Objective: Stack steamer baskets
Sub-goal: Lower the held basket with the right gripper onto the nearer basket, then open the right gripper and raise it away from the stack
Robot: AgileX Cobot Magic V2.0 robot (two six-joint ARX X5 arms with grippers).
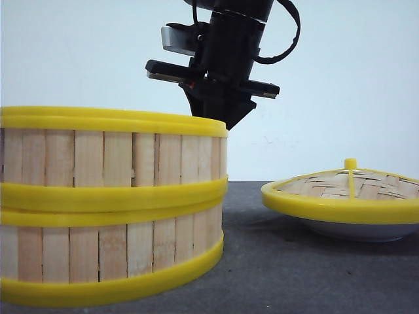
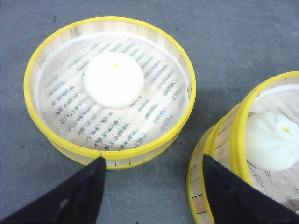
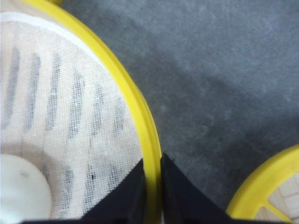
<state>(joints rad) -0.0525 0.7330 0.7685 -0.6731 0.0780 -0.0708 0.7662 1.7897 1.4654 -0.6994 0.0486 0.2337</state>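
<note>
Two steamer baskets (image 1: 111, 203) are sitting stacked on the dark table (image 1: 294, 275), left of a lidded plate (image 1: 357, 229). The right gripper (image 3: 152, 186) is pinching the top basket's yellow rim (image 3: 135, 112). The left gripper (image 2: 152, 191) is hanging wide open near a third basket (image 2: 110, 88) holding a bun (image 2: 113, 79).

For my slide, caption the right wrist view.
Right gripper pinching the yellow rim of a steamer basket holding a white bun, above the grey table.

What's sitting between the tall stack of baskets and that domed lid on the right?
Nothing: in the front view, only bare dark tabletop lies between the stacked steamer baskets and the lid.
</note>
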